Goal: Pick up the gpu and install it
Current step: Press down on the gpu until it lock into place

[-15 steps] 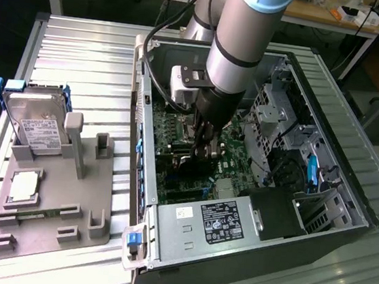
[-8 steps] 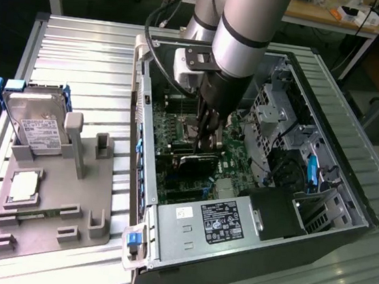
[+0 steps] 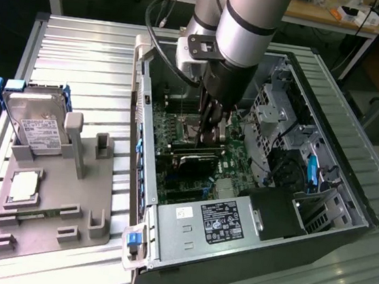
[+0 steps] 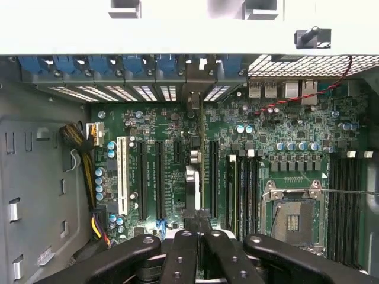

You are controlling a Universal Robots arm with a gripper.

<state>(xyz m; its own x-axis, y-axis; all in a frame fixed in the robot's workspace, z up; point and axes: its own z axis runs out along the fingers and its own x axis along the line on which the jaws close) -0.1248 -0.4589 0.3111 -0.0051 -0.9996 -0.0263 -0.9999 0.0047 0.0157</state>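
The gpu (image 3: pixel 186 161) is a thin dark card standing on edge over the green motherboard (image 3: pixel 178 123) inside the open computer case (image 3: pixel 348 194). My gripper (image 3: pixel 209 139) reaches down into the case and is shut on the card's upper edge. In the wrist view the gpu (image 4: pixel 202 148) appears edge-on as a thin line running between the black expansion slots, with its bracket end at the case's rear slot openings (image 4: pixel 195 74). The gripper (image 4: pixel 196 228) has its black fingers (image 4: pixel 180 254) closed tight on the card's near end.
A grey fixture (image 3: pixel 36 227) at the exterior view's left holds a silver hard drive (image 3: pixel 37 128) with blue tabs and a small square chip (image 3: pixel 23 186). Inside the case are the power supply (image 3: pixel 218 222), a drive cage (image 3: pixel 275 111), the processor socket (image 4: pixel 293 220) and a white slot (image 4: pixel 123 174).
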